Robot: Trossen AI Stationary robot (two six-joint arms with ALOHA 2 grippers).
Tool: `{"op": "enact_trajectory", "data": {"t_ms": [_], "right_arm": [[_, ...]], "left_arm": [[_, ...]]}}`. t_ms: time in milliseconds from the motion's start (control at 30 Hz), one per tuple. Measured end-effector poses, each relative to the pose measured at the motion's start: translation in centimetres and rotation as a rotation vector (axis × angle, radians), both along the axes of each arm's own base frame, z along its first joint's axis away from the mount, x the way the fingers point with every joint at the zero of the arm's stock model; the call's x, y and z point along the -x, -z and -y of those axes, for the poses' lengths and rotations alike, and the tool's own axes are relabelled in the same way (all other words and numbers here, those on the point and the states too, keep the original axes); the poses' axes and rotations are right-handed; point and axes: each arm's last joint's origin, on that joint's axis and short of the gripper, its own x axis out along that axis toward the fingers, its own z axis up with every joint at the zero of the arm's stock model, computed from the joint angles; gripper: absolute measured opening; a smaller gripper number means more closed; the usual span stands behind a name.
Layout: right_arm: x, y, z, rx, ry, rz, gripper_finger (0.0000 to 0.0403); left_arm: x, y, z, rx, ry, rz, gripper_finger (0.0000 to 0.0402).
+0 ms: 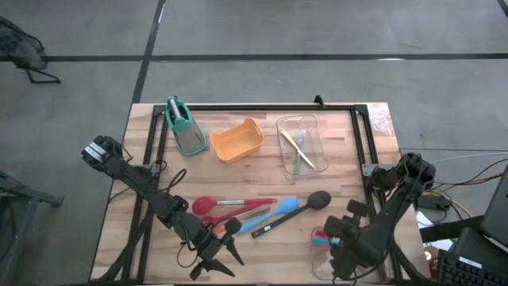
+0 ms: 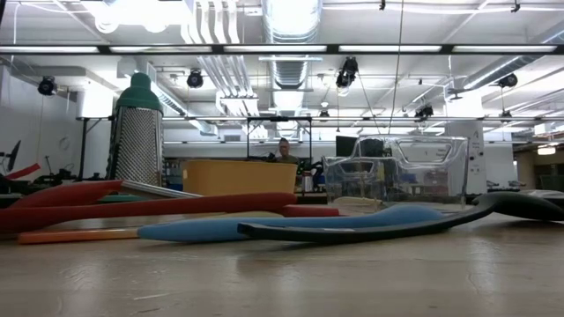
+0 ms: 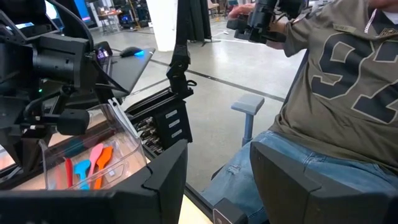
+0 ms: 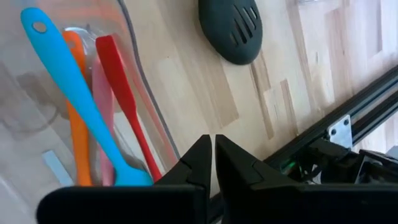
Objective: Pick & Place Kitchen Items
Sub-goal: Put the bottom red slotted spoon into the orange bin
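Clear tray (image 4: 140, 74) holds four tools; the right pincer (image 4: 211, 155) is pressed together, empty. Lift straight up before reaching for the ladle (image 4: 230, 28).

Large dark numerals, a 9 followed by a partly cut-off digit that looks like a 2 or 7, stand on the olive jersey (image 3: 339, 74) of a person sitting beyond the table's edge. No other writing is legible anywhere in the scene.
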Motion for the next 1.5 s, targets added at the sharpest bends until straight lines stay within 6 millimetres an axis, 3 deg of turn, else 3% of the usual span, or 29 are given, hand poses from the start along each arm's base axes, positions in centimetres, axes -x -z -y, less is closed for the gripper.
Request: {"op": "enact_trajectory", "data": {"t_ms": [267, 533, 800, 1100, 1300, 1500], "right_arm": [[0.1, 0.2, 0.1, 0.004, -0.033, -0.018, 0.0012], [0.0, 0.8, 0.5, -0.067, -0.148, -0.178, 0.0009], [-1.0, 1.5, 0.8, 0.048, -0.157, 0.037, 0.0009], [-3.4, 0.7, 1.0, 0.152, -0.22, 0.298, 0.0008], [-5.7, 0.6, 1.4, 0.199, -0.334, 0.409, 0.0008], [-7.6, 0.5, 2.6, 0.239, -0.363, 0.434, 0.0008]], "left_arm": [[0.0, 0.0, 0.0, 0.008, -0.001, -0.006, 0.0181], [0.0, 0.0, 0.0, 0.008, -0.001, -0.003, 0.0181], [0.0, 0.0, 0.0, 0.008, -0.001, -0.003, 0.0181], [0.0, 0.0, 0.0, 0.001, -0.011, 0.0, 0.0181], [0.0, 0.5, -0.2, -0.014, -0.071, -0.006, 0.0181], [-0.2, 1.2, -0.9, -0.042, -0.265, -0.014, 0.0181]]}}
